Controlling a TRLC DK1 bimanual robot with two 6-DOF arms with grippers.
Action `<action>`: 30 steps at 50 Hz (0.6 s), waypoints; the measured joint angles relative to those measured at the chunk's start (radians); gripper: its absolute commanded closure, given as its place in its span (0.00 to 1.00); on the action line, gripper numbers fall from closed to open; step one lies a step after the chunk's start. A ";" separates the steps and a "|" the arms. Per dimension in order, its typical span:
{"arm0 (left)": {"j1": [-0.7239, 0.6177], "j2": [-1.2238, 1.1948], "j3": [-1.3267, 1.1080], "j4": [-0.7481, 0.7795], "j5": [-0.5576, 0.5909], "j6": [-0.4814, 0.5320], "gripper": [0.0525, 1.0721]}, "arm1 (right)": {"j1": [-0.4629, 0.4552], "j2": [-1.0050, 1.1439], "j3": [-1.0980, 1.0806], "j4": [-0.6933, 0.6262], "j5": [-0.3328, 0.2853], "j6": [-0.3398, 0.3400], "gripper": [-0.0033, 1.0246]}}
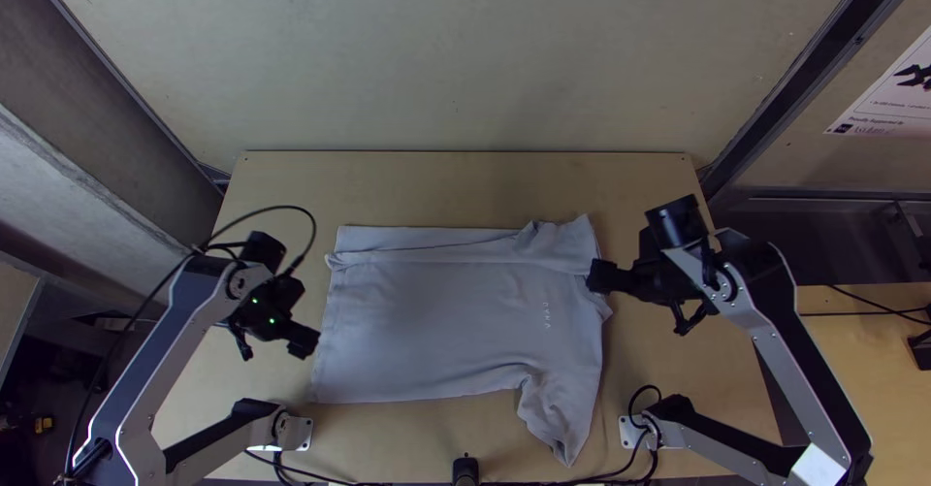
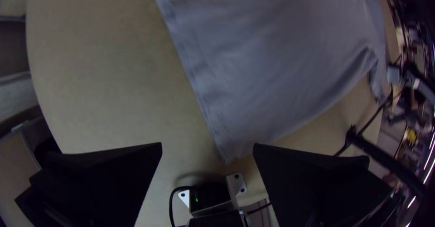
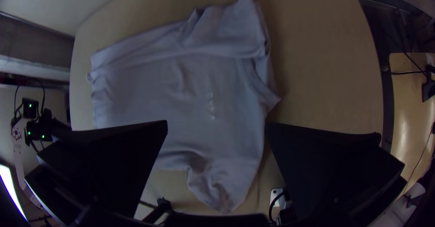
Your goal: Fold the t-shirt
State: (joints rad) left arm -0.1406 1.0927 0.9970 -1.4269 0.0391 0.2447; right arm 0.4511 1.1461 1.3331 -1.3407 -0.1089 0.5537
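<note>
small pale lettering (image 1: 547, 315) on the t-shirt (image 1: 436, 321); a printed poster (image 1: 897, 98)

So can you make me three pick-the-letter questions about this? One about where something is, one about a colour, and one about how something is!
1. Which edge of the table does the sticking-out sleeve point to?
A) far
B) near
C) left

2. What colour is the t-shirt?
A) red
B) green
C) greyish

3. How are the right gripper's fingers?
A) wide apart
B) pressed together
C) pinching the sleeve

Answers:
1 B: it hangs toward the arms' bases.
2 C: its cloth looks pale grey.
3 A: a big gap shows between them.
</note>
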 measured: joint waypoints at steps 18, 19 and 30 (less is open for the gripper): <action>-0.237 0.051 -0.159 -0.006 -0.069 -0.013 0.11 | 0.019 0.002 -0.114 -0.042 -0.049 0.001 0.04; -0.244 0.060 -0.167 0.000 -0.070 -0.016 0.11 | 0.022 0.000 -0.123 -0.042 -0.050 0.001 0.04; -0.332 0.149 -0.234 0.069 -0.078 -0.060 0.11 | 0.038 -0.032 -0.211 -0.024 -0.068 0.000 0.06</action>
State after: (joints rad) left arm -0.4728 1.2415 0.7628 -1.3582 -0.0387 0.1852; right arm 0.4892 1.1141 1.1225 -1.3651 -0.1772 0.5541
